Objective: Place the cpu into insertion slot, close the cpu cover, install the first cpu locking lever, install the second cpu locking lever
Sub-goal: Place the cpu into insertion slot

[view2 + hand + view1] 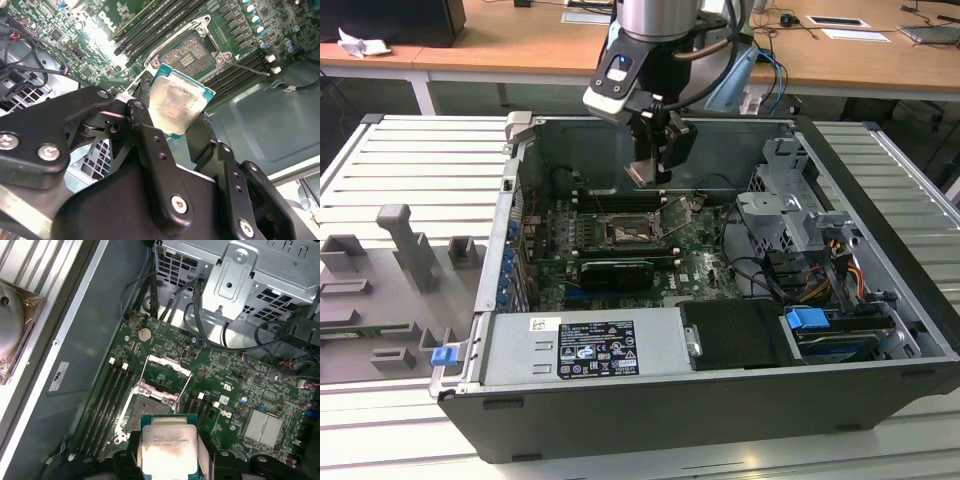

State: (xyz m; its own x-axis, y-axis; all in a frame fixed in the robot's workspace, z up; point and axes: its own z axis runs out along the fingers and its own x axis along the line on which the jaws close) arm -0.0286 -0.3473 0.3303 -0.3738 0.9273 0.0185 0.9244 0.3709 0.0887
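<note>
The gripper (655, 162), clamped on the cpu (169, 450), hangs above the bare insertion slot (150, 409); placing it seems to need careful squaring.

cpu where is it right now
The cpu is clamped in the gripper, in the air above the insertion slot of the green board, in the second wrist view.

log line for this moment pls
pincer: shut on cpu | cpu: held above slot, not seated | cover: open
</note>
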